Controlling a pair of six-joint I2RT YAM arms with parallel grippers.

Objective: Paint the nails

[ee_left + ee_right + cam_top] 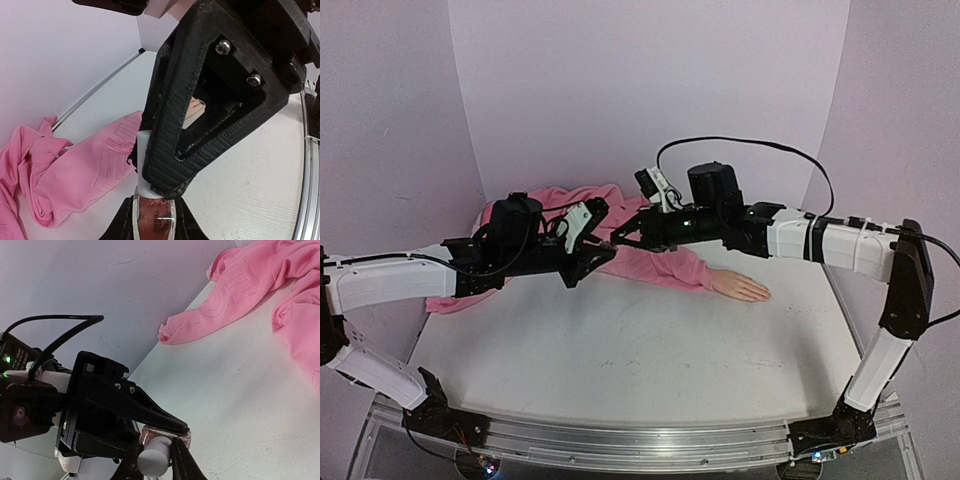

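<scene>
Nails (760, 294), too small to make out singly, sit at the tip of the mannequin hand (738, 286). The hand lies flat on the table (620, 360) right of centre, fingers pointing right, and its pink sleeve (660, 266) runs back to the left.

In front of and above the sleeve the two arms meet. The left gripper (154, 212) is clamped on the small pinkish bottle (153, 224). The right gripper (155, 460) is closed narrowly round its pale cap (152, 459).

Judgement: cap removal is in hand and no painting has begun.

Hazards:
- The cap is small and smooth, so the right fingers may slip and turn without it.
- A twist off the bottle's axis could wrench the glass out of the left grip and drop it onto the sleeve, spilling polish.
- The two sets of fingers sit tightly together and could foul each other.

Farthest, the rest of the crumpled pink garment (585, 195) lies at the back left, under the meeting arms.
</scene>
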